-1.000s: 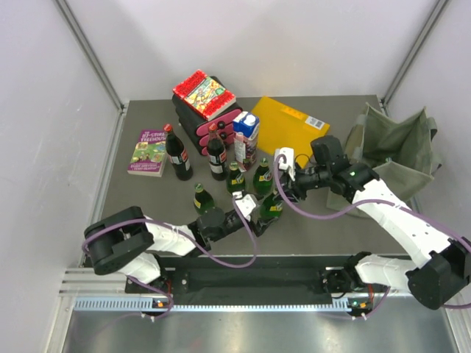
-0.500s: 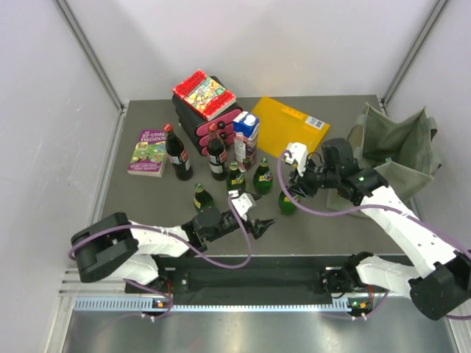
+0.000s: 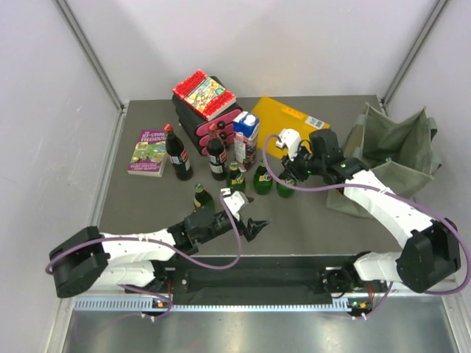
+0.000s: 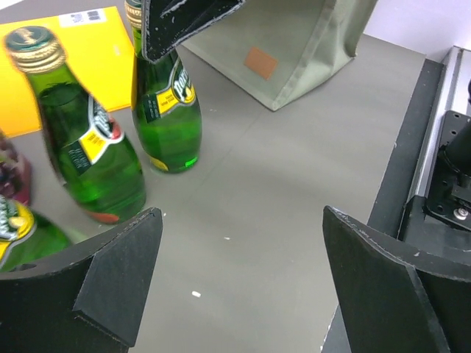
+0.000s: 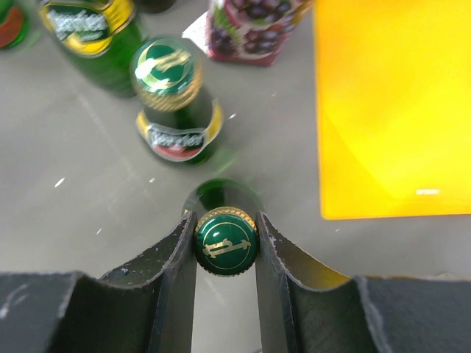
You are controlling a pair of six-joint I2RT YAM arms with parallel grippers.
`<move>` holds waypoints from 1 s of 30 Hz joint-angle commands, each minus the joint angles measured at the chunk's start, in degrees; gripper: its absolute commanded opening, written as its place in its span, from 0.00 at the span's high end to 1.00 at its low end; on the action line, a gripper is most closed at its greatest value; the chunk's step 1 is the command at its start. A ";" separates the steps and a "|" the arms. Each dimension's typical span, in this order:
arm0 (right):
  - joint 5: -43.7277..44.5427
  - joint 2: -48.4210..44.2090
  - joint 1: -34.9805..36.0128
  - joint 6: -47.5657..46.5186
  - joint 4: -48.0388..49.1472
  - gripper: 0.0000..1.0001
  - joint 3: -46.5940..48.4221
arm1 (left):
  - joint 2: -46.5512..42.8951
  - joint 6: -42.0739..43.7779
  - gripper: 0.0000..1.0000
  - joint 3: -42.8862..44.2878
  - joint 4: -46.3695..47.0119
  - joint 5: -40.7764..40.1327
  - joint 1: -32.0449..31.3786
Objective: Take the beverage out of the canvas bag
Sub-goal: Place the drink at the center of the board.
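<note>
Purple book [image 3: 149, 152] lies flat at the table's [image 3: 331, 228] far left. Next come two red-capped cola bottles [image 3: 177, 153], upright, in front of a pink-and-black stack [image 3: 210, 125] with a colourful book [image 3: 204, 93] on top. Left gripper [image 3: 252, 223] is held well above bare tabletop near the front edge, jaws wide apart, nothing between them. Three small green bottles [image 3: 235, 178] stand loose in a cluster behind it. Juice carton [image 3: 246, 132] is upright behind those. Fourth green bottle [image 5: 226, 241], the beverage, is upright just right of the cluster, base down at the tabletop, outside the bag. Right gripper [image 5: 224, 215] is clamped on its cap from above, one finger each side. Yellow folder [image 3: 294, 123] lies flat behind it. Canvas bag [image 3: 394, 151] is at far right, slumped open, brown patch [image 4: 261, 62] on its side, near the bottle but not touching it.
</note>
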 commanded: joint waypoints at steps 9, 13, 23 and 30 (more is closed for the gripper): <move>3.57 3.63 -0.77 1.24 10.86 0.81 6.20 | -9.09 -5.22 0.04 9.14 -17.86 -6.98 0.21; 3.39 2.93 -1.30 0.80 10.16 0.51 5.59 | -8.39 -6.19 0.02 16.41 -23.40 -7.42 0.30; -5.81 -3.83 -5.25 -2.08 -0.82 0.13 15.24 | -1.72 -12.41 0.01 34.18 -34.49 -1.55 3.02; -6.05 -7.79 -15.08 -2.55 -12.87 0.04 27.03 | 8.13 -21.30 0.01 46.48 -36.60 8.12 6.10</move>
